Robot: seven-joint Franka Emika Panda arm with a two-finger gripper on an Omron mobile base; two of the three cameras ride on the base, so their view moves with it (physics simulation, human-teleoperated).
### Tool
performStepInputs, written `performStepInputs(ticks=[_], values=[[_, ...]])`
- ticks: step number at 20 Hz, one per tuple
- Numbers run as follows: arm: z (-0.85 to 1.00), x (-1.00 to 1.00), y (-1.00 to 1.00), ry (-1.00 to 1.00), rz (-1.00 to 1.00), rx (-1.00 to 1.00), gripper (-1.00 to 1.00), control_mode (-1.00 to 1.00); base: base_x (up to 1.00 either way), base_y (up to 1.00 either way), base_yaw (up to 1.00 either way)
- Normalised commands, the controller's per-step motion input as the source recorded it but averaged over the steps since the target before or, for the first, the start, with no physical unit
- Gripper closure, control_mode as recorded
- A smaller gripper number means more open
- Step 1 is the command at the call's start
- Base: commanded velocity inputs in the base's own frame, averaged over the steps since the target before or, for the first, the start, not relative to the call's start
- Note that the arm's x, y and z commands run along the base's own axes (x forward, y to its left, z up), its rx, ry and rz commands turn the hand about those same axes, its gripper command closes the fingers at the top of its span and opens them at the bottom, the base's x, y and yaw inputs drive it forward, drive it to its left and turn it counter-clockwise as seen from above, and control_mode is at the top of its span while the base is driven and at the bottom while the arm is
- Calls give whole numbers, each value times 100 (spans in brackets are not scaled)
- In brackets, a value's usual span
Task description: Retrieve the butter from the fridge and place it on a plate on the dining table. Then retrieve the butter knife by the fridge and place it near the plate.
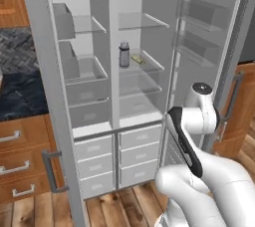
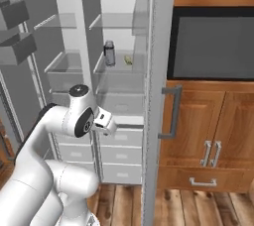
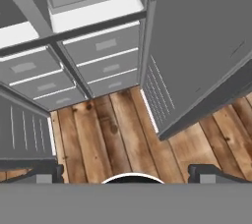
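Note:
The fridge (image 1: 55, 96) stands with both doors swung open, showing its white interior. The butter (image 1: 138, 60), a small pale-yellow stick, lies on a clear middle shelf in the right half, just right of a grey bottle (image 1: 124, 54). From the other side, the butter (image 2: 128, 60) sits beside the bottle (image 2: 109, 53). My gripper (image 3: 128, 173) is open and holds nothing. It points down at the floor in front of the lower fridge drawers, well below the butter's shelf. The hand (image 2: 103, 120) hangs off the bent arm. The plate, the dining table and the butter knife are out of view.
The right fridge door (image 2: 158, 71) stands edge-on between the arm and a wooden cabinet with a microwave (image 2: 213, 41). Wooden drawers (image 1: 20, 156) sit left of the left door. White fridge drawers (image 3: 98, 51) and plank floor (image 3: 108, 134) lie below the hand.

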Motion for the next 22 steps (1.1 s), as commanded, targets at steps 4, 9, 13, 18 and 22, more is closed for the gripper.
performStepInputs(ticks=[4, 9, 13, 18, 22], values=[[0, 0, 0, 0, 0, 0, -100, 100, 60, 6, -4], [0, 0, 0, 0, 0, 0, -100, 100, 74, 6, -3], [0, 0, 0, 0, 0, 0, -100, 100, 81, 14, -4], [0, 0, 0, 0, 0, 0, -100, 100, 78, 0, -2], [0, 0, 0, 0, 0, 0, -100, 100, 64, 0, 0]])
